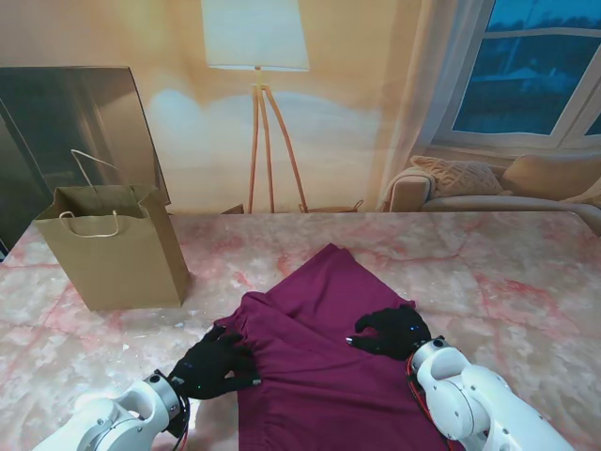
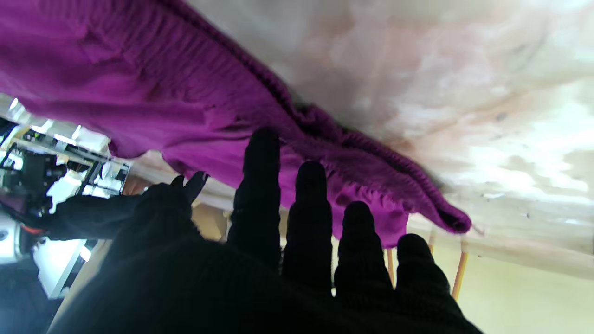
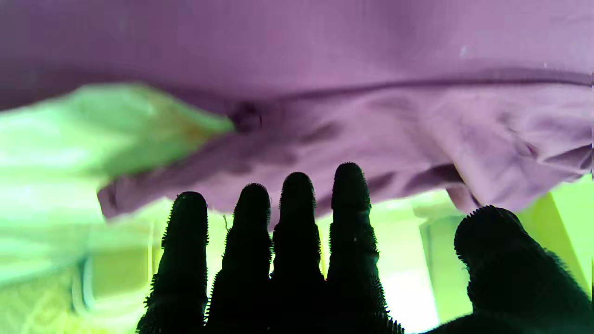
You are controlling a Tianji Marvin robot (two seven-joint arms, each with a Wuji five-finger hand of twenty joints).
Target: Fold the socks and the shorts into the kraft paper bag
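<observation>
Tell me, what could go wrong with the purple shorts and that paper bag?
1. The purple shorts lie spread wide with a flap folded over; both hands, left hand and right hand, rest flat with fingers extended, so the cloth might slide or bunch instead of folding neatly.
2. The kraft paper bag stands upright, far to the left; a loosely folded bundle might knock it over or snag on its handles.
3. No socks are visible, so they could be forgotten.

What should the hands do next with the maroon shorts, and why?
Probably close both hands on the fabric and fold it over. The left hand and right hand lie spread on the maroon shorts, which are still unfolded, outside the kraft paper bag.
</observation>
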